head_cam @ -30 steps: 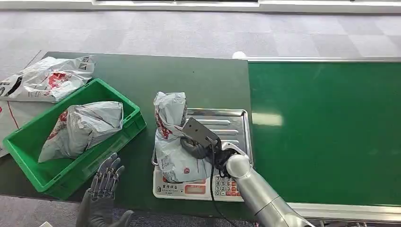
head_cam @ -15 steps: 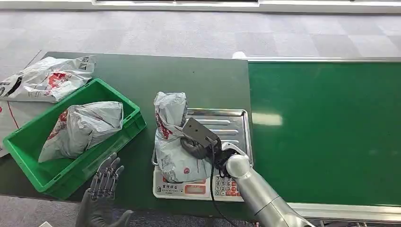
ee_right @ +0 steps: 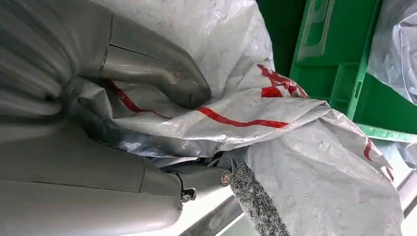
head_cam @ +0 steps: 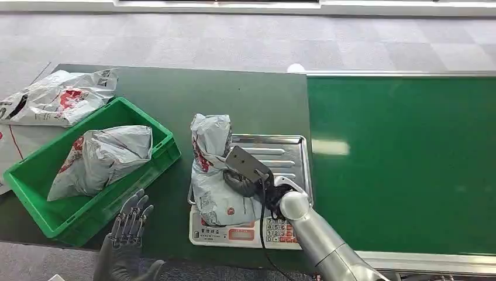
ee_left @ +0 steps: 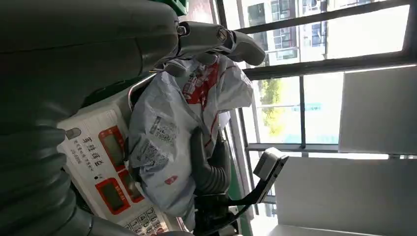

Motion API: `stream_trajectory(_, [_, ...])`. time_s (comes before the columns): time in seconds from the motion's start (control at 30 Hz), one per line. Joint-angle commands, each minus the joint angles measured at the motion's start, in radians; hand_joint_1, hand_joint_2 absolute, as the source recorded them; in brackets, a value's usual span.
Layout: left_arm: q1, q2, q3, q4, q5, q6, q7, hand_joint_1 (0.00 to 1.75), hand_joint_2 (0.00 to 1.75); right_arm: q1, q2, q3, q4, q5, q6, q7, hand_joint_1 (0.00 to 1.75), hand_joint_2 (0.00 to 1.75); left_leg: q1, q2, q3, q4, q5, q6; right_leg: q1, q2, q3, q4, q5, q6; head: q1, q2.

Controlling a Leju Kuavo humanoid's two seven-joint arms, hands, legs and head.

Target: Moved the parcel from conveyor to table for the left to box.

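A grey plastic parcel (head_cam: 210, 170) with red print stands on the steel tray (head_cam: 286, 153) of a weighing scale (head_cam: 231, 233) on the dark green table. My right hand (head_cam: 248, 182) grips the parcel's right side; in the right wrist view its thumb (ee_right: 147, 69) presses into the parcel (ee_right: 319, 172). My left hand (head_cam: 130, 225) hovers open, fingers spread, at the table's near edge beside the green bin (head_cam: 120, 193). The left wrist view shows the parcel (ee_left: 167, 142), the scale (ee_left: 98, 147) and my right hand (ee_left: 211, 169) around the bag.
Another grey parcel (head_cam: 102, 155) lies inside the green bin. More bags (head_cam: 58, 96) sit at the table's far left. The green conveyor belt (head_cam: 403, 164) runs along the right. A corner of the green bin (ee_right: 339, 59) appears beyond the parcel in the right wrist view.
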Motion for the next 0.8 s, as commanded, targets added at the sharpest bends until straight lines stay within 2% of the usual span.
stream_trajectory(0.03, [-0.003,-0.005,0.032,0.026,-0.004,-0.001,0.003,0.0,1.75,-0.026,-0.027,0.066,0.067,0.0,0.002,0.006,1.75,1.75,0.0,0.001,0.001,-0.002,0.001,0.001,0.0,0.001,0.001,-0.002,0.001,0.0,0.0,0.0])
stream_trajectory(0.8, [-0.003,-0.005,0.032,0.026,-0.004,-0.001,0.003,0.0,1.75,-0.026,-0.027,0.066,0.067,0.0,0.002,0.006,1.75,1.75,0.0,0.001,0.002,-0.002,0.001,0.002,0.0,0.001,0.002,-0.003,0.002,0.0,0.0,0.0])
